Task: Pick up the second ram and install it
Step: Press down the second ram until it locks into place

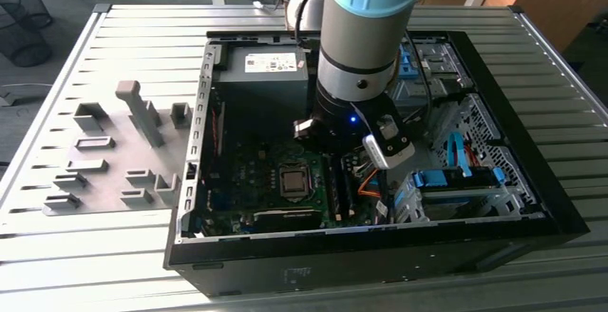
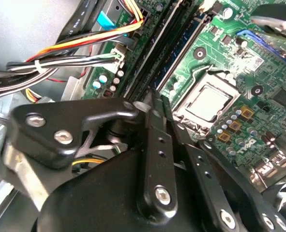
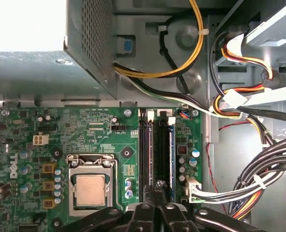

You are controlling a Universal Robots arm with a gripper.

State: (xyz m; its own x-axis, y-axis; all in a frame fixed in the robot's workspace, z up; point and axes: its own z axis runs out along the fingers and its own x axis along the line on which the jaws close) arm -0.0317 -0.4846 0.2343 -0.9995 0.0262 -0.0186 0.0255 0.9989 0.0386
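Gripper (image 1: 334, 157) sits low inside the open case (image 1: 532, 184), centre of the exterior view, right over the RAM slots (image 3: 156, 147) beside the CPU (image 3: 90, 188). In both wrist views the jaws look pinched nearly together at the slot line; whether they have hold of the ram (image 3: 172, 154), a thin strip standing edge-up in the slots at centre frame, cannot tell. Risk: stick off-line with its slot, so pressing could bend it or leave one end unlatched. Cables (image 3: 259, 179) run close by.

Even daylight outside; dim case interior (image 1: 256, 134); blown-out white glare on power supply (image 3: 26, 24)
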